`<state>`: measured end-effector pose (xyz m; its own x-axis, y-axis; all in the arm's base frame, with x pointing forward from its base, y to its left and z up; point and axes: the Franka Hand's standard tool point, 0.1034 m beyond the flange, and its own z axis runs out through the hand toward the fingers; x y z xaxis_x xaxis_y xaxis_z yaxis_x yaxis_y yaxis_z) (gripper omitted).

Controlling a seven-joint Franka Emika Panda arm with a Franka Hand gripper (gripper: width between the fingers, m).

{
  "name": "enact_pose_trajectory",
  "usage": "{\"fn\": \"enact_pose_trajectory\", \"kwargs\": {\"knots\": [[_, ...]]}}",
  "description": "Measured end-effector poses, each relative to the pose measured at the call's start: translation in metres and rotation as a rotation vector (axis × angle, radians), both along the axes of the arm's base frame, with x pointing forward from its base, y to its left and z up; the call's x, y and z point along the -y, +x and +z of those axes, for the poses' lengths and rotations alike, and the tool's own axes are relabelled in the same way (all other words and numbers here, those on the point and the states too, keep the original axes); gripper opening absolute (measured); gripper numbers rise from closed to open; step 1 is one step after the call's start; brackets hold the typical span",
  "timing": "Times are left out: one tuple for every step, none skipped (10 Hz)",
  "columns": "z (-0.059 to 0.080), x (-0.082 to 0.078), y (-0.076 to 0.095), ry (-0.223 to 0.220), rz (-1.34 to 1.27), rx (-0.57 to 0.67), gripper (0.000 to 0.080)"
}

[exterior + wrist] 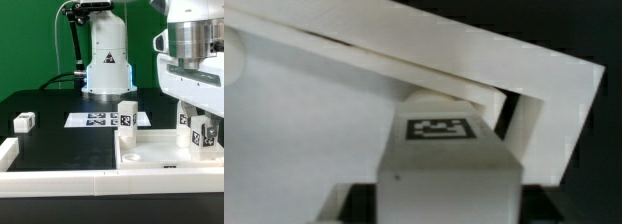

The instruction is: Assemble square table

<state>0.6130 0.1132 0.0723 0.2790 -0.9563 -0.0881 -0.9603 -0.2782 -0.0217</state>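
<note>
**Ana:** On the black table (60, 140), where is the tabletop?

**Ben:** At about four o'clock in the exterior view, the white tabletop (160, 158) lies flat against the corner of the white border rails (60, 180). One leg (127, 116) stands upright at the slab's ten o'clock corner, tag facing the camera.

**Ana:** And the gripper (200, 135)?

**Ben:** It hangs at three o'clock over the slab's near right corner. Its fingers are partly closed on a second leg (446, 160), which stands upright (the wrist view shows that leg's tagged face between the dark finger pads (363, 205)). I can't tell whether the leg's foot touches the slab.

**Ana:** Anything else loose?

**Ben:** A third leg (24, 122) lies at nine o'clock, well apart from the slab. The marker board (100, 120) lies flat at the centre, just beside the standing leg, in front of the arm's white base (107, 65).
</note>
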Motion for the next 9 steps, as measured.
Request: {"fn": "enact_pose_trajectory", "kwargs": {"knots": [[0.0, 0.0, 0.0, 0.0, 0.0, 0.0, 0.0446], [0.0, 0.0, 0.0, 0.0, 0.008, 0.001, 0.058], [0.001, -0.001, 0.0, 0.001, 0.054, 0.006, 0.058], [0.002, -0.005, 0.0, 0.003, 0.118, 0.015, 0.0634], [0.004, -0.009, 0.0, 0.004, 0.227, 0.026, 0.0634], [0.005, -0.012, 0.0, 0.006, 0.345, 0.039, 0.0647], [0.006, -0.012, 0.0, 0.007, 0.432, 0.049, 0.0647], [0.007, -0.012, 0.0, 0.008, 0.554, 0.061, 0.0648], [0.007, -0.012, 0.0, 0.007, 0.635, 0.069, 0.0648]]}}
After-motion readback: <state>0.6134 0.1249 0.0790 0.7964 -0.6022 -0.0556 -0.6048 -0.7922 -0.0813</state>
